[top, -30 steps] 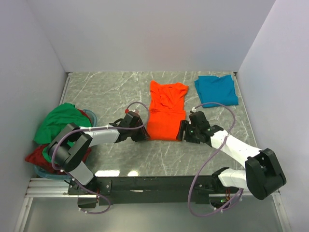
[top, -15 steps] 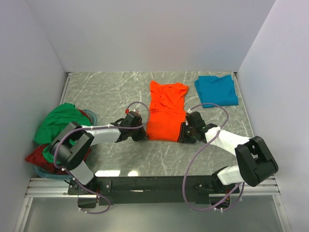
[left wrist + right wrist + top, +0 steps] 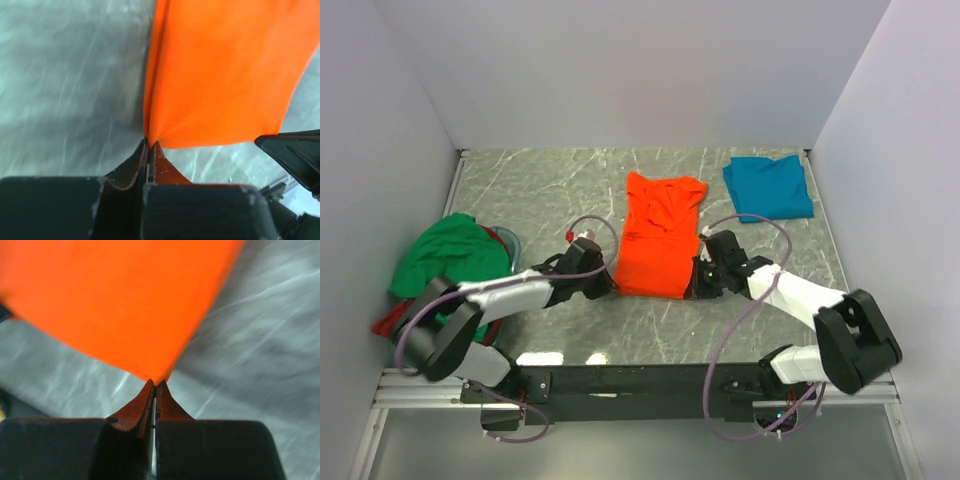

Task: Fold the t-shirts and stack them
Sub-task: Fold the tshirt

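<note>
The bright orange t-shirt (image 3: pixel 658 240) lies lengthwise in the middle of the marble table, its near hem lifted a little. My left gripper (image 3: pixel 610 285) is shut on the hem's near left corner (image 3: pixel 149 136). My right gripper (image 3: pixel 692 288) is shut on the near right corner (image 3: pixel 156 379). A folded teal blue t-shirt (image 3: pixel 768 186) lies at the far right. The green t-shirt (image 3: pixel 442 255) is heaped at the left edge over the dark red t-shirt (image 3: pixel 392 323).
White walls close in the table (image 3: pixel 540 190) on the left, back and right. The arms' base rail (image 3: pixel 640 385) runs along the near edge. Purple cables (image 3: pixel 735 330) loop over both arms.
Both grippers have shut on the orange shirt's near corners. The near hem has come up and shifted slightly toward the arms, and the shirt looks more stretched.
</note>
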